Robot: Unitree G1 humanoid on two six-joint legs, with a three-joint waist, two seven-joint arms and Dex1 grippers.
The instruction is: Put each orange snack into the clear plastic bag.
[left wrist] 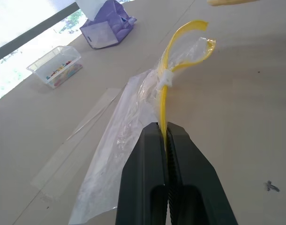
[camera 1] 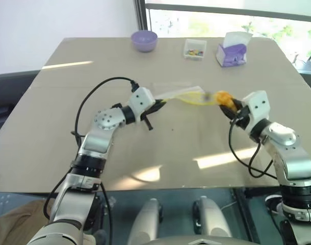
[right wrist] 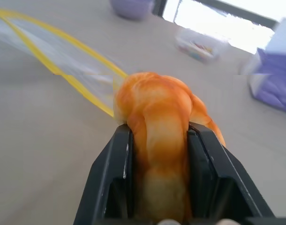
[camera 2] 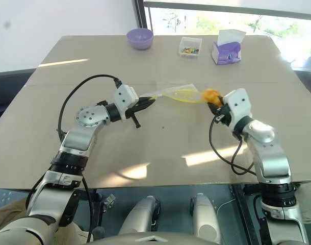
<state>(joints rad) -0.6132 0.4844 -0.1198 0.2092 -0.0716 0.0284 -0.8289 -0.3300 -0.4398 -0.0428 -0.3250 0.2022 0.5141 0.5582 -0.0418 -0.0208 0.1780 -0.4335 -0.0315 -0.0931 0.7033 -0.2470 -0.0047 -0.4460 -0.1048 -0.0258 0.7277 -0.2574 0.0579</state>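
Observation:
The clear plastic bag (camera 1: 183,96) stretches across the middle of the table, its yellow zip strip (left wrist: 162,101) curling open at the far end. My left gripper (camera 1: 158,104) is shut on that strip at the bag's left end; in the left wrist view the two fingers (left wrist: 147,159) press together on it. At the bag's mouth on the right is the orange snack (right wrist: 157,103), a soft orange-yellow bun squeezed between the fingers of my right gripper (camera 1: 229,106). The right gripper is shut on the snack and holds it just off the table, close to the bag's opening.
Along the table's far edge stand a purple bowl (camera 1: 144,40), a small clear box of colourful bits (camera 1: 195,49) and a purple tissue box (camera 1: 231,51). A flat clear strip (left wrist: 72,145) lies on the table beside the bag. The tan tabletop (camera 1: 176,153) is bare in front of the arms.

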